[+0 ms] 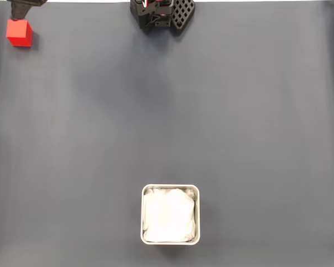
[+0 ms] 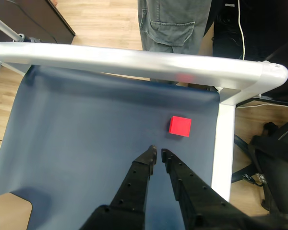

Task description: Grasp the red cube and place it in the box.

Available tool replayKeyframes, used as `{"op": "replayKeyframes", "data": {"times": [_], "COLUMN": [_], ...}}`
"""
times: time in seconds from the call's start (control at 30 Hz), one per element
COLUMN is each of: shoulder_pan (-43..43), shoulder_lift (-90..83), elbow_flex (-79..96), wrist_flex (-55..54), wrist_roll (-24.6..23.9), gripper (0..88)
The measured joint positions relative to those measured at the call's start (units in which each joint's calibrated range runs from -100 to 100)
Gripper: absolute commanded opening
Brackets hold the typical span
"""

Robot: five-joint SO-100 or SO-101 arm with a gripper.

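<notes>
The red cube (image 1: 19, 33) sits on the dark grey mat at the far top-left corner of the fixed view. In the wrist view the red cube (image 2: 180, 126) lies a short way ahead of and slightly right of my gripper (image 2: 158, 153), not touching it. The black fingers (image 2: 139, 179) are shut with only a sliver between the tips and hold nothing. A dark part of the gripper (image 1: 23, 8) shows just above the cube in the fixed view. The box (image 1: 170, 187), a square metal tin with white lining, stands at the bottom centre, far from the cube.
The arm's black base (image 1: 161, 14) is at the top centre. A white metal frame (image 2: 134, 62) borders the mat just beyond the cube and along its right side (image 2: 224, 143). A person's legs (image 2: 173, 21) stand behind the frame. The mat's middle is bare.
</notes>
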Motion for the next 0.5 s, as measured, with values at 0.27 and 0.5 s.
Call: {"op": "replayKeyframes", "data": {"times": [0.27, 0.5], "shoulder_pan": [2.7, 5.0], "shoulder_lift": [1.7, 3.2], "elbow_flex": [1.9, 3.3], "wrist_flex": [-3.8, -7.1], "wrist_roll": [0.0, 0.0], "gripper": [2.1, 4.2]}}
